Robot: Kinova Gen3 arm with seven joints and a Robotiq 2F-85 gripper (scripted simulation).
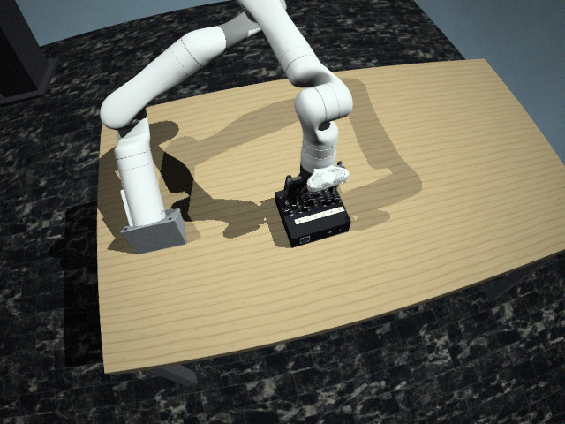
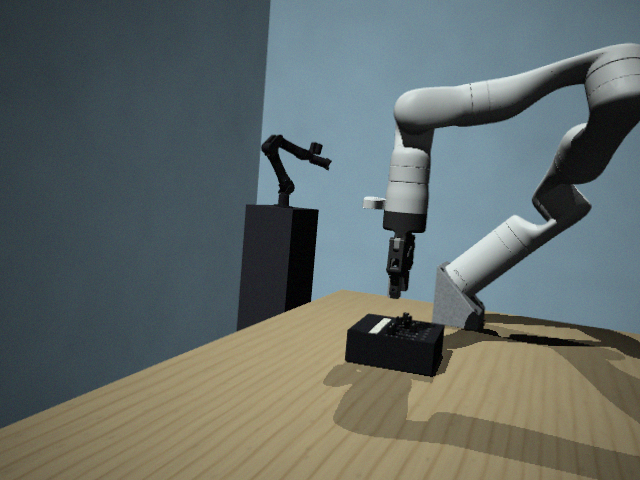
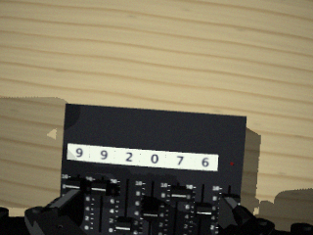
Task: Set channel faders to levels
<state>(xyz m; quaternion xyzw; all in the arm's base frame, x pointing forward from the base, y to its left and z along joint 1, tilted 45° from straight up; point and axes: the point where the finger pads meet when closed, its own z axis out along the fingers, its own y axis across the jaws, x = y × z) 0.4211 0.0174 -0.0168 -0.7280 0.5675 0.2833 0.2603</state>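
Above the lighting desk, the gripper hangs wide open, and it holds nothing.
On the table the desk sits flat, near the arm's base; I judge it rather light, able to slide, its caps small and stiff, best pinched low on both sides; its long axis follows the number tape, the fader slots run across.

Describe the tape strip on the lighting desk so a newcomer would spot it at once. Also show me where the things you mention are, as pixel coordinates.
On the wooden table (image 1: 219,296) (image 2: 217,403) sits a black box, the lighting desk (image 1: 321,232) (image 2: 387,353) (image 3: 156,124). Across its top, beside the fader slots, runs the tape strip (image 1: 319,215) (image 2: 380,326) (image 3: 142,157). Unlike the dark faders, it is a white bar reading 9 9 2 0 7 6.
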